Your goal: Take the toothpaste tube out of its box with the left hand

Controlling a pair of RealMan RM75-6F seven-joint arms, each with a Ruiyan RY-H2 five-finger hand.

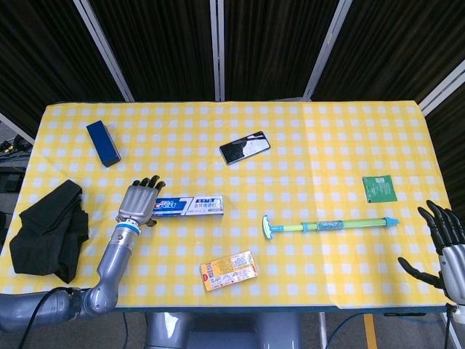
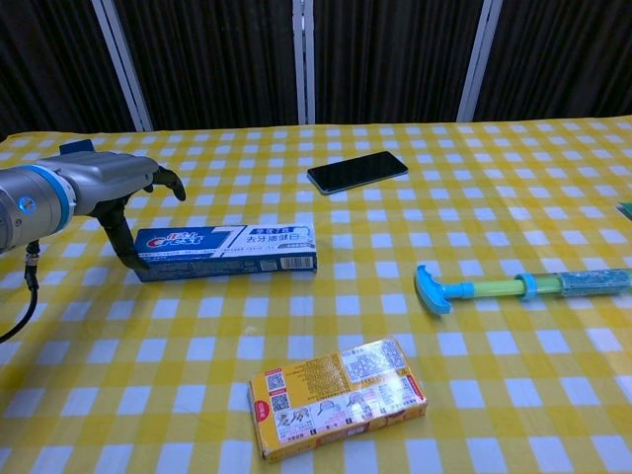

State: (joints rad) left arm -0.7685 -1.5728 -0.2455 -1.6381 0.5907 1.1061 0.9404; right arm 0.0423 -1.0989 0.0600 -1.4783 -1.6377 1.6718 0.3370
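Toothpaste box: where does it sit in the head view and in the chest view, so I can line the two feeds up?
Head view: the toothpaste box lies left of centre, the left hand at its left end.
Chest view: it lies left of centre, same hand at its left end.
Shared landmark: the black phone behind it, to the right.

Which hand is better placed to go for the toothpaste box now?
Left. The left hand hovers open at the near end of the toothpaste box, which lies flat and closed. The right hand is at the right table edge, past the water squirter.
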